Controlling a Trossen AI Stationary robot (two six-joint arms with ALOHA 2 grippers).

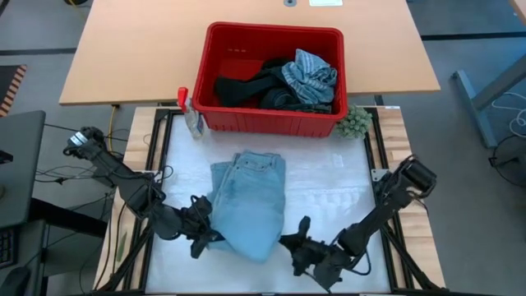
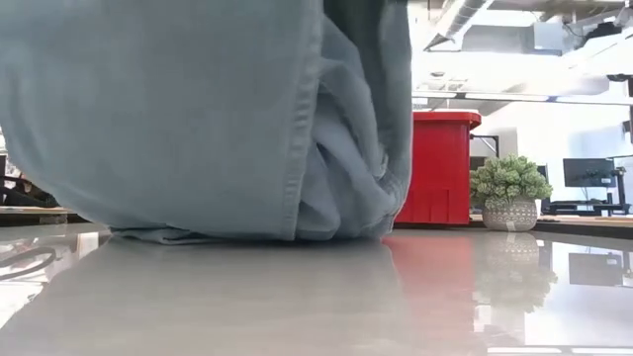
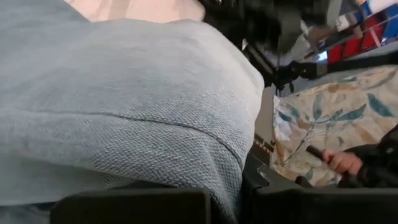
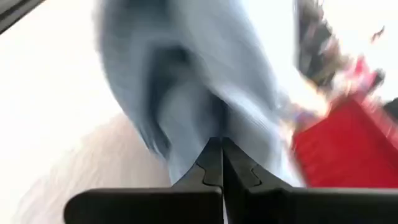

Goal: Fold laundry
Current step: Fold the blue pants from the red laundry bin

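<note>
Pale blue denim: a folded pair of jeans [image 1: 249,201] lay on the white mat of the bench [image 1: 329,185], in its middle, just in front of the red basket [image 1: 271,78].
Long axis: the jeans ran from the basket side toward the near edge of the bench, waistband end toward the basket, folded end toward the arms.
Left gripper [image 1: 207,237]: sat at the near left corner of the jeans, fingers pressed together on the denim; its wrist view was filled with the blue weave.
Right gripper [image 1: 289,243]: sat at the near right corner of the jeans, touching the cloth edge, fingers [image 4: 211,165] pressed together; whether cloth was caught between them could not be told.
Low view: the jeans [image 2: 218,119] hung in a bulky fold with the lower edge resting on the bench.
Basket contents: a grey-blue striped garment [image 1: 310,76] and black clothes [image 1: 242,87] were heaped inside.
Beside the basket: a small green plant [image 1: 354,122] stood at its right front corner, a spray bottle [image 1: 191,111] at its left front corner.
</note>
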